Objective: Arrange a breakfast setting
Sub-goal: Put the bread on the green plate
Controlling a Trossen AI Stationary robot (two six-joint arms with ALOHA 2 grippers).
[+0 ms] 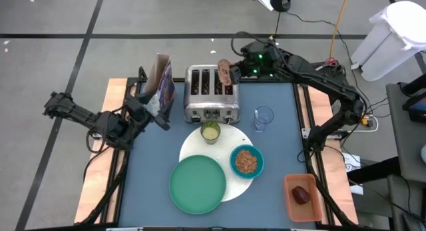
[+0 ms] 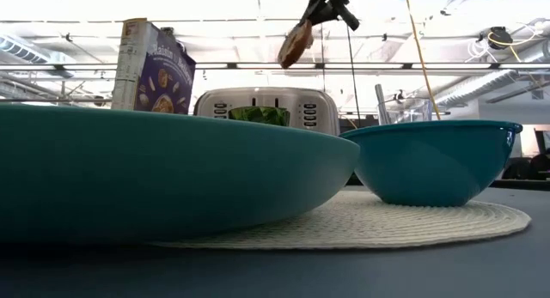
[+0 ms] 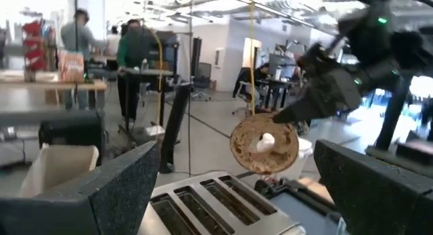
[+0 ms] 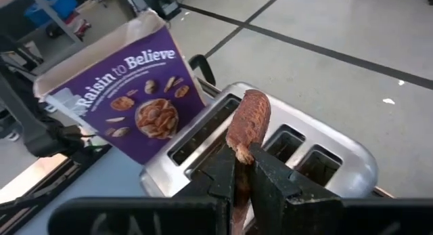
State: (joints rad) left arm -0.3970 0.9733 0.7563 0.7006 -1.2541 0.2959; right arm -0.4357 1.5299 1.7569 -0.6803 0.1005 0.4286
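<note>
Right claw [image 4: 241, 168] pinches the bagel [image 4: 247, 125] edge-on above the toaster [image 1: 211, 94]; light, crumbly, so grip the rim; left claw [image 1: 154, 106] spread beside the toaster.

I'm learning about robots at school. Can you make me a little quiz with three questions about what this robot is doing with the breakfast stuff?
1. True or false: the right gripper holds the bagel above the toaster.
2. What fills the teal bowl? A) cereal B) milk C) nothing
3. Fill in: the dark red fruit lies in an orange ____.

Key: 1 true. 2 A. 3 tray. The left gripper waits open beside the purple cereal box.
</note>
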